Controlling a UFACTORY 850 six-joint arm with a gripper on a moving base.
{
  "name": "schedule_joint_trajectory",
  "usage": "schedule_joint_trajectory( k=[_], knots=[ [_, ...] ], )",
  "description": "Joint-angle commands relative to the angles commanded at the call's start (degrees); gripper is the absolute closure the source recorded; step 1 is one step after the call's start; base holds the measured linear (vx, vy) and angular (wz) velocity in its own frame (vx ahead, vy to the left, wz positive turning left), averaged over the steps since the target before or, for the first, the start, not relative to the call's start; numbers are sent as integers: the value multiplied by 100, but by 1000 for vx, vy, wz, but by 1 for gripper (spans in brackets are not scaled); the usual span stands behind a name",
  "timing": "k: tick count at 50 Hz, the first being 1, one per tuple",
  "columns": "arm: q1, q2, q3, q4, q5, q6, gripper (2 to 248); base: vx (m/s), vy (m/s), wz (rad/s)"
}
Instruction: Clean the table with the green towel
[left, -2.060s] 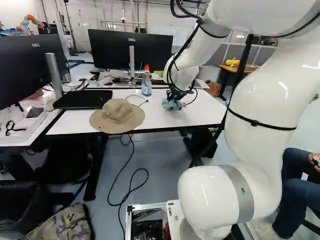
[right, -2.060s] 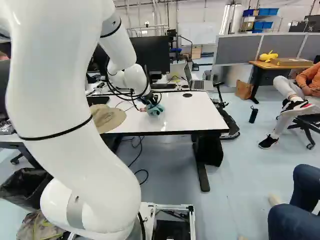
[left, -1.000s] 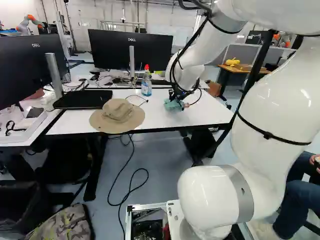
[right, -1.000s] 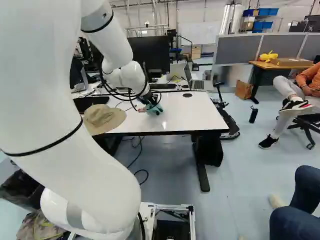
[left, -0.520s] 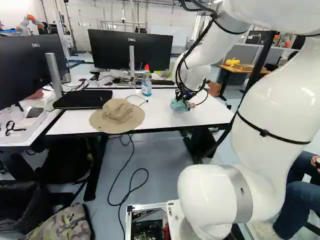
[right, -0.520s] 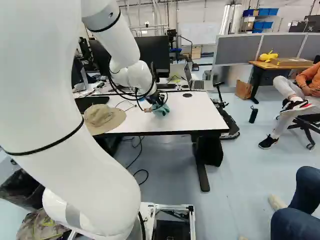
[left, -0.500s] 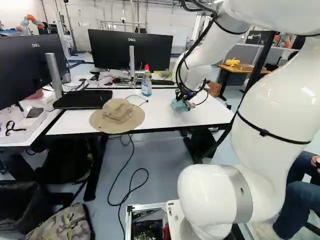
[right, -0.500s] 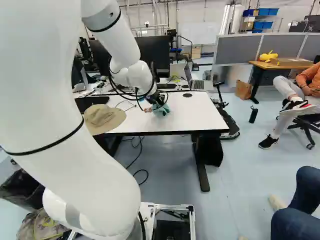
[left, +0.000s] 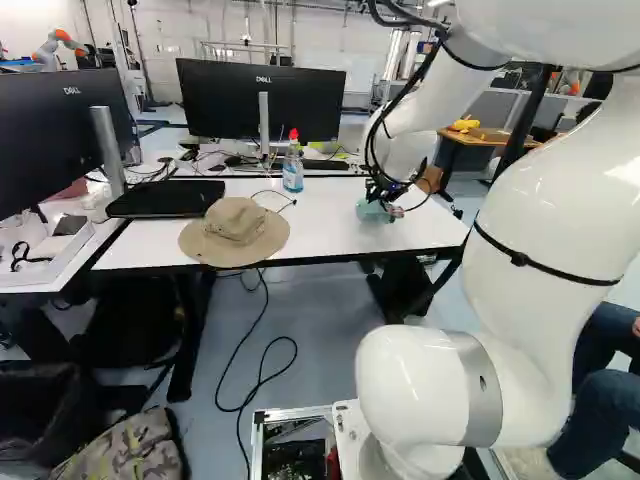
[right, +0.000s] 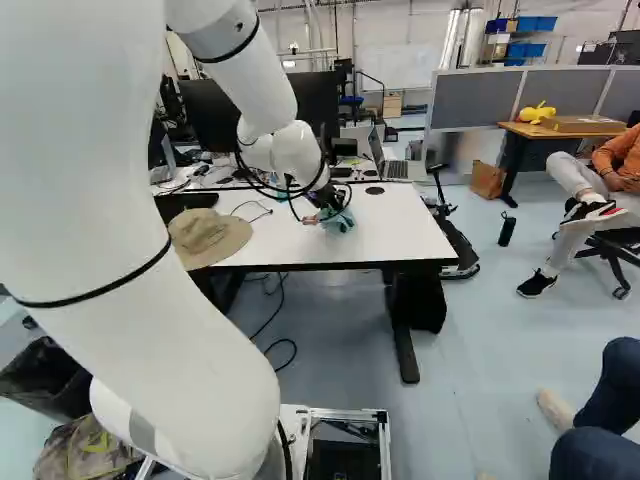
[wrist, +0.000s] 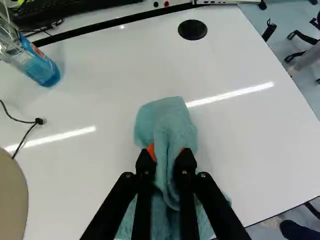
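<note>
My gripper (left: 380, 200) is low over the white table (left: 330, 235), right of the middle in the left base view. In the wrist view the gripper (wrist: 166, 155) is shut on the green towel (wrist: 167, 125), whose folds are pinched between the orange pads. The towel (right: 338, 221) bunches ahead of the fingers and spreads out beneath them. It appears to touch the tabletop, though its underside is hidden.
A tan hat (left: 235, 232) lies near the table's front edge, left of the gripper. Behind it stands a spray bottle with blue liquid (left: 293, 168). A thin cable (left: 275, 196) lies between them. Monitors (left: 262, 100) stand at the back.
The arm has moved rightward across the tabletop in both base views, carrying the towel with it. Hat, bottle and table have kept their places, and the base has not moved.
</note>
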Motion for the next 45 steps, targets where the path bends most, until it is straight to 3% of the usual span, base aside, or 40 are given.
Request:
schedule_joint_trajectory(
  k=[45],
  knots=[
    [-787,-586,-637,0,93,0,196,0,0,0]
  ],
)
